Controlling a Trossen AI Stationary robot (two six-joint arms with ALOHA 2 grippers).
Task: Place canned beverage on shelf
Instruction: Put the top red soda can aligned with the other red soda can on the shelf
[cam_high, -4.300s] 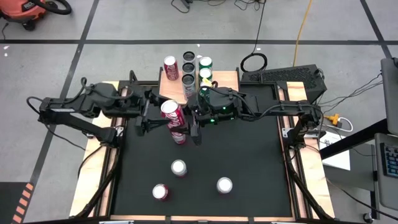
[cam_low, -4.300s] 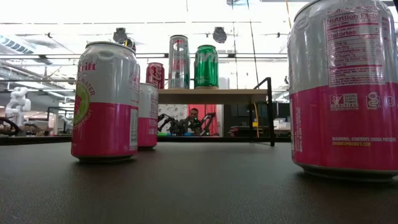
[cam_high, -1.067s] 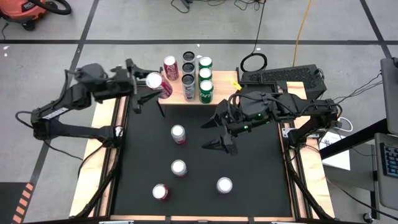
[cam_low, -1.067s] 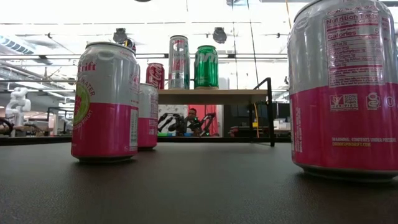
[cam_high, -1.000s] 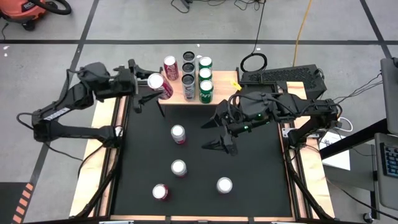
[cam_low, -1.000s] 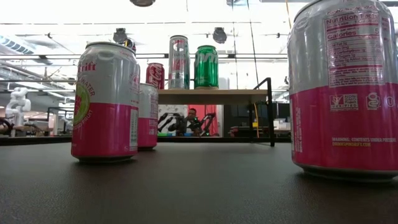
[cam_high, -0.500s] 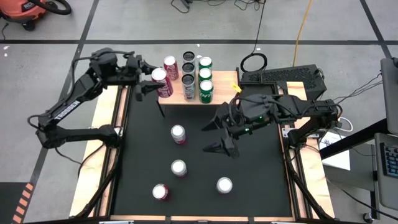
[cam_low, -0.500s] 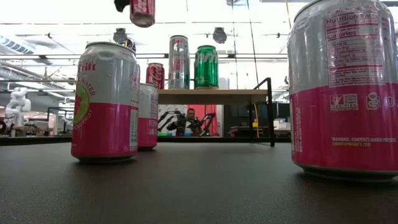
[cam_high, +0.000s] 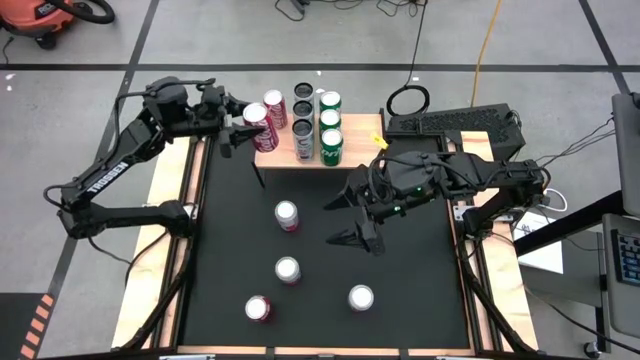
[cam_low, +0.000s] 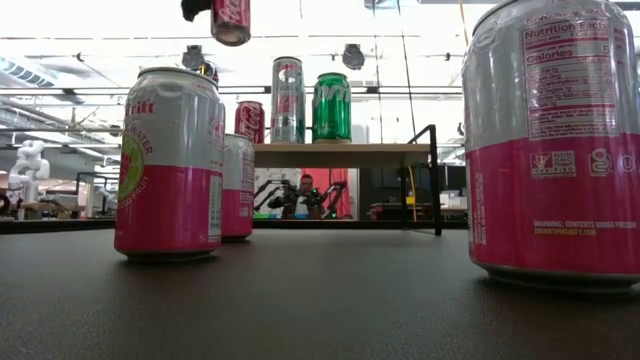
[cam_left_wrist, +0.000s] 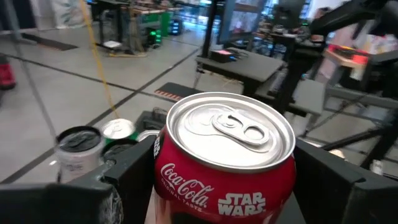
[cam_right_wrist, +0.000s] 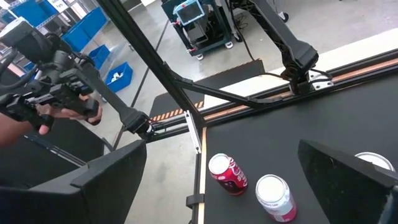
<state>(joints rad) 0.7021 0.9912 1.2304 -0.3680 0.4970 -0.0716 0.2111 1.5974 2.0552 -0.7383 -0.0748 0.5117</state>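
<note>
the table (cam_high: 400, 290) was the widest item on record, a black mat with four loose cans standing near its front half. the shelf (cam_high: 365, 140) stood at the far edge, carrying a red can at its left rear corner and two rows of cans, dark-topped and green, in the middle; its left front corner was bare wood.

my left pincer (cam_high: 243, 128) was held in the air above the shelf's left end, closed around a red cola can (cam_high: 254, 128). the left wrist view showed the can (cam_left_wrist: 224, 158) upright between my two fingers, its top level and its tab intact. the low view showed it (cam_low: 230, 20) hanging well above the shelf board (cam_low: 340, 148), not yet resting on anything.

my right pincer (cam_high: 345, 218) hung over the middle of the mat, jaws spread wide and empty, near no can.

risks noted: the gap between the held can and the red can (cam_high: 274, 102) already on the shelf was narrow, so a descent too far back could topple that neighbour. a release made over the board's edge, or while high, could tip the can onto the mat.
</note>
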